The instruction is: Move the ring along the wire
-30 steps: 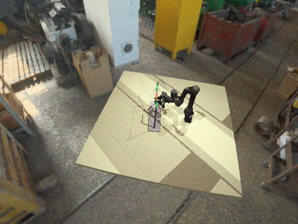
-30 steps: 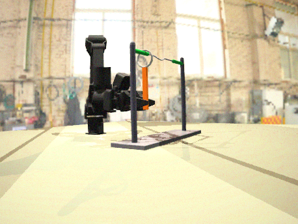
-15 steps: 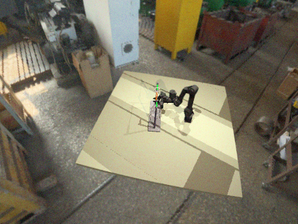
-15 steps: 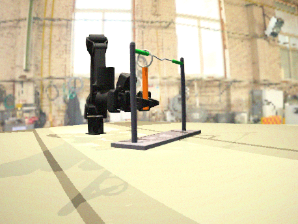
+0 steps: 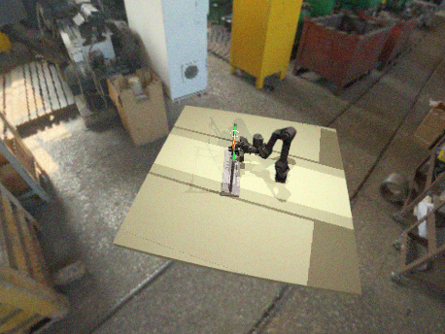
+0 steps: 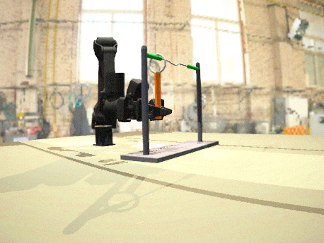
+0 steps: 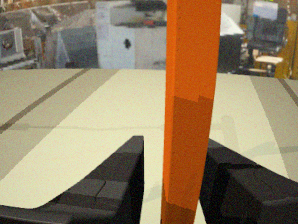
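Observation:
A ring [image 6: 165, 64] [image 5: 235, 132] hangs around the green part [image 6: 152, 56] of the wire beside the near left post [image 6: 144, 102] in the exterior view, close to where the thin grey wire [image 6: 177, 64] starts. Its orange handle [image 6: 158, 88] [image 5: 233, 144] [image 7: 189, 120] points straight down. My gripper [image 6: 165, 111] [image 5: 232, 148] [image 7: 166, 145] is partly open around the lower handle. In the wrist view the right finger is right beside the handle, overlapped by its edge, and a gap shows at the left finger. The other green part [image 6: 192, 67] is beside the far post [image 6: 199, 106].
Both posts stand on a grey base plate [image 6: 177, 150] [image 5: 230, 193] on the table [image 5: 219, 243]. The near post is close beside my forearm and wrist in the exterior view. The grey wire runs above the gripper. Shadows fall across the table.

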Action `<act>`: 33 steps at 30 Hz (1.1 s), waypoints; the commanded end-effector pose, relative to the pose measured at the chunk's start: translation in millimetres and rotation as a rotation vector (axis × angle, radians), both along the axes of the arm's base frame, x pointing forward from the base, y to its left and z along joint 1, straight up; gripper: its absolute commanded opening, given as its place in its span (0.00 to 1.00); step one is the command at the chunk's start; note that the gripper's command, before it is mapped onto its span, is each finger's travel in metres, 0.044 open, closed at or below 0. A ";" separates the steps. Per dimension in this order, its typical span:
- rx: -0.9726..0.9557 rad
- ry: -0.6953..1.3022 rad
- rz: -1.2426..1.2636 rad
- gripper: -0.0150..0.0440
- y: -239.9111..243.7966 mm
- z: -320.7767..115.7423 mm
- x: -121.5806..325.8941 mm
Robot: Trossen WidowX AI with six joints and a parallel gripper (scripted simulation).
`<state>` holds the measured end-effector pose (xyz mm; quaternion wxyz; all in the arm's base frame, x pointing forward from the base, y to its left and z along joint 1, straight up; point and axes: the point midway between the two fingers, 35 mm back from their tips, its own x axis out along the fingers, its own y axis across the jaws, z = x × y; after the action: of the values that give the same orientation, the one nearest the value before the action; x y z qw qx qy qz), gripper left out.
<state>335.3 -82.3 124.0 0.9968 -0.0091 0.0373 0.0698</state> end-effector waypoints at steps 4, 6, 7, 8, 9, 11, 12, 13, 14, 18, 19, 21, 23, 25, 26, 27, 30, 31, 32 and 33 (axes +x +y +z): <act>0.000 0.000 0.000 0.12 0.0 0.0 0.0; 0.000 0.000 0.000 0.04 0.0 0.0 0.0; 0.000 0.000 0.000 0.00 0.0 0.0 0.0; 0.000 0.000 0.000 0.00 0.0 0.0 0.0; 0.000 0.000 0.000 0.00 0.0 0.0 0.0; 0.000 0.000 0.000 0.00 0.0 0.0 0.0; 0.000 0.000 0.000 0.00 0.0 0.0 0.0; 0.000 0.000 0.000 0.00 0.0 0.0 0.0; 0.000 0.000 0.000 0.00 0.0 0.0 0.0; 0.000 0.000 0.000 0.00 0.0 2.7 0.1; 0.000 0.000 0.000 0.00 0.0 4.1 0.2; 0.001 0.000 0.000 0.00 0.1 7.5 0.2; 0.001 0.000 -0.001 0.00 0.2 11.3 0.1; 0.002 -0.001 -0.001 0.00 0.4 14.8 0.0; 0.002 -0.001 -0.001 0.00 0.5 15.8 0.0; 0.002 -0.001 -0.001 0.00 0.5 16.1 -0.1; 0.002 -0.001 -0.001 0.00 0.5 16.1 -0.1; 0.002 -0.001 -0.001 0.00 0.5 16.1 -0.1; 0.002 -0.001 -0.001 0.00 0.5 16.1 -0.1; 0.002 -0.001 -0.001 0.00 0.5 16.1 -0.1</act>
<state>334.4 -81.2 138.3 0.9967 -0.0083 0.0385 0.0707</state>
